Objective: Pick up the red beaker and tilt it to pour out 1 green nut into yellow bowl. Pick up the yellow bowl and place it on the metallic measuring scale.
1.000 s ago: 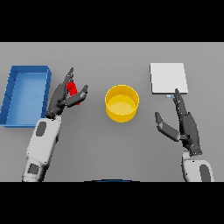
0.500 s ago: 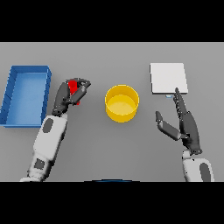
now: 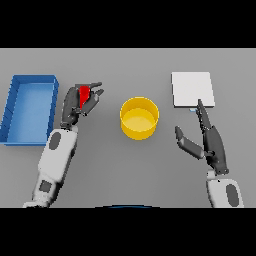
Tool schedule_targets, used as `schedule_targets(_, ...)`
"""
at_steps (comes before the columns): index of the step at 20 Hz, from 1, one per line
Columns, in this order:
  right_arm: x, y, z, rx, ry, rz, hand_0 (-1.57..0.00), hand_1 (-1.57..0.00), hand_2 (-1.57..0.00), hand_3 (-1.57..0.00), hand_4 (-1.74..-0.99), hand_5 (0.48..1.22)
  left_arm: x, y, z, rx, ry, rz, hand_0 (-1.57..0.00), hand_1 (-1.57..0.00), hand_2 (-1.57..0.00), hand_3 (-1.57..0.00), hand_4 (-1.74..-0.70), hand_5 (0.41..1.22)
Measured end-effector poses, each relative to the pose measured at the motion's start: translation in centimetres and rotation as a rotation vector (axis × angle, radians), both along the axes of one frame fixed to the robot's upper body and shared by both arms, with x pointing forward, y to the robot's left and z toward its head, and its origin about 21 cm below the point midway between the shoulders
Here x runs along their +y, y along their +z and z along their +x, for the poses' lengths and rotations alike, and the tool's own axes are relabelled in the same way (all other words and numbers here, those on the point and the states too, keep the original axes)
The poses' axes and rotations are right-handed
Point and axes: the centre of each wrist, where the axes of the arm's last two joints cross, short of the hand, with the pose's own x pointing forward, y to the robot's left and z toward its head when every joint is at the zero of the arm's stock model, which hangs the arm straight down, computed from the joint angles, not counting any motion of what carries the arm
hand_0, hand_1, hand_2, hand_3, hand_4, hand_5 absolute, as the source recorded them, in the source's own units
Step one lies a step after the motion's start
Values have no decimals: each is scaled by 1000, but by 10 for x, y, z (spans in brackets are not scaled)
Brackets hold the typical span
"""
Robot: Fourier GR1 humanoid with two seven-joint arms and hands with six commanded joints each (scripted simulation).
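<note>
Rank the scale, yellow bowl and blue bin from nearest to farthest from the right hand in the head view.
From the right hand:
1. Scale, just beyond its fingertips, at the far right.
2. Yellow bowl, mid-table, to its left.
3. Blue bin, at the far left, past the left hand.

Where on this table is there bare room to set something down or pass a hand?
Bare table lies between the yellow bowl and the right hand, in front of the bowl, and behind it, left of the measuring scale. It is crowded on the left, where the left hand grips the red beaker beside the blue bin.
</note>
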Motion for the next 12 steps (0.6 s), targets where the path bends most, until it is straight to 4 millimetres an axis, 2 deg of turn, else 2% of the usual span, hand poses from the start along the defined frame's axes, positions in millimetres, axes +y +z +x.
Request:
schedule_targets(2,3,-1,-3,-16,11,-1,1,1,1,1,-1250,672,6,14,0,-63,-9,23,-1546,-1546,-1547,-1547,-1716,1097)
schedule_targets(4,1,1,-2,-27,10,-12,1,1,1,1,-1249,679,0,32,3,-78,-37,92,-1555,-1555,-1556,-1555,-1725,1107)
schedule_targets(7,0,4,-4,-34,1,-36,1,1,1,1,-1243,691,-13,58,6,-88,-138,323,-1563,-1563,-1563,-1563,-1733,1121)
schedule_targets(12,2,5,-9,-16,-3,-41,1,1,1,1,-1243,710,-18,66,8,-78,-211,480,-1563,-1563,-1563,-1563,-1733,1113)
